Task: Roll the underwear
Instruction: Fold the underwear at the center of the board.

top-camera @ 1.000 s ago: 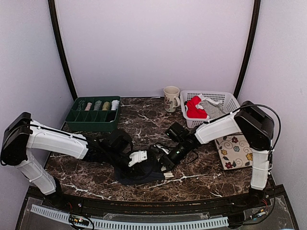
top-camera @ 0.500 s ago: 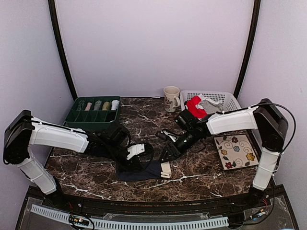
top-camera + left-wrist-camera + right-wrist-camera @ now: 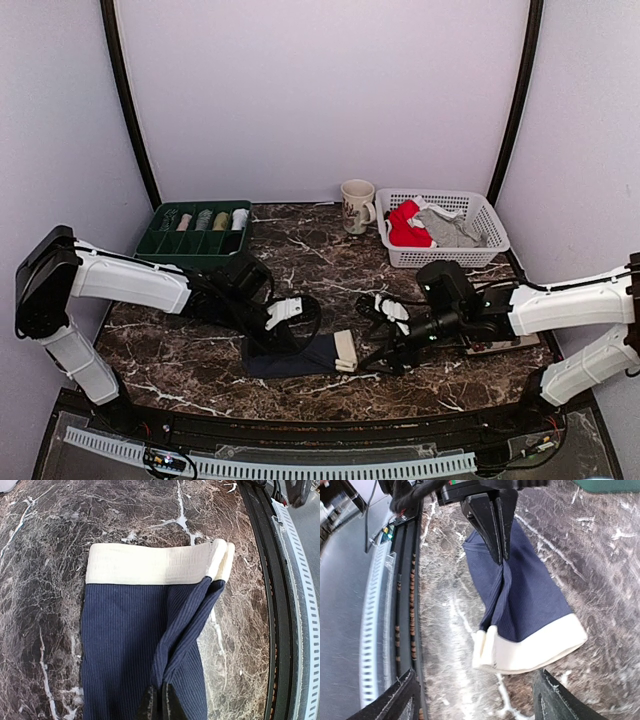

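The dark navy underwear [image 3: 295, 357] lies flat on the marble near the front edge, its cream waistband [image 3: 150, 565] pointing right. A raised fold runs along its near side. My left gripper [image 3: 160, 705] is shut on that fold at the end away from the waistband; in the right wrist view the left gripper's fingers [image 3: 497, 530] pinch the cloth from above. My right gripper [image 3: 477, 700] stands open just right of the waistband [image 3: 530, 652], with nothing between its fingers. In the top view the right gripper [image 3: 378, 357] sits apart from the cloth.
A white basket [image 3: 495, 235] at the back right holds red underwear [image 3: 405, 225] and grey underwear [image 3: 447, 228]. A mug [image 3: 356, 206] stands left of it. A green divider tray [image 3: 190, 262] with rolled items sits at the back left. The table's front rail [image 3: 405, 595] is close.
My right gripper has opened, let go of the waistband and drawn back to the right, rising as it went. The left gripper stays shut on the fold.
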